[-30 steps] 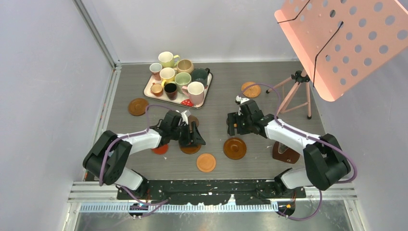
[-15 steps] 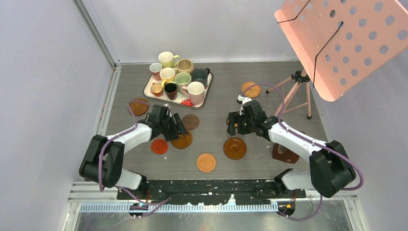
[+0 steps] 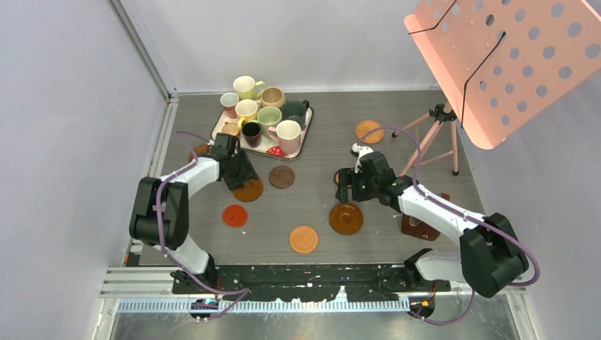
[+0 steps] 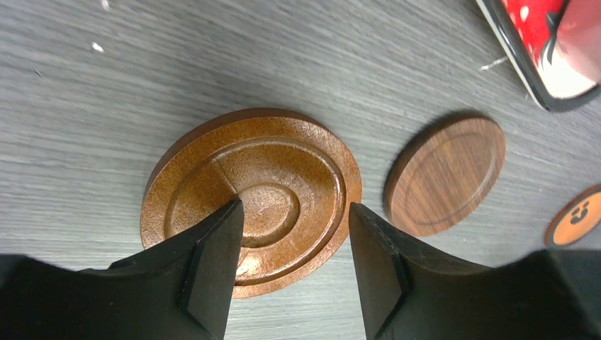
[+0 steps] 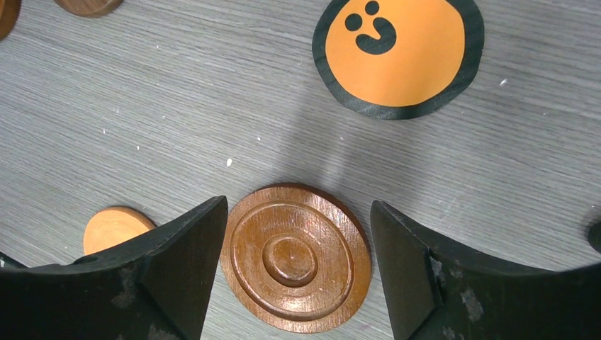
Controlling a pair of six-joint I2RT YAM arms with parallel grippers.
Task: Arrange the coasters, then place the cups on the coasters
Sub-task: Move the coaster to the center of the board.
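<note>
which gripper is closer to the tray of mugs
Left. The left gripper hovers just in front of the tray, by its near edge; the right gripper is well off to its right.

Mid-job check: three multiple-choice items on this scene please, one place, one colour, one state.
1. The woven tan round coaster lies: A at the near edge; B beside the pink tripod; C against the left wall.
2. The ringed wooden round coaster under the right pincer is: A red; B brown; C blue.
3. The right pincer is: A open; B shut on something; C shut empty.
Answers: B, near a tripod foot; B, brown wood in the wrist view; A, its jaws stand apart.
</note>
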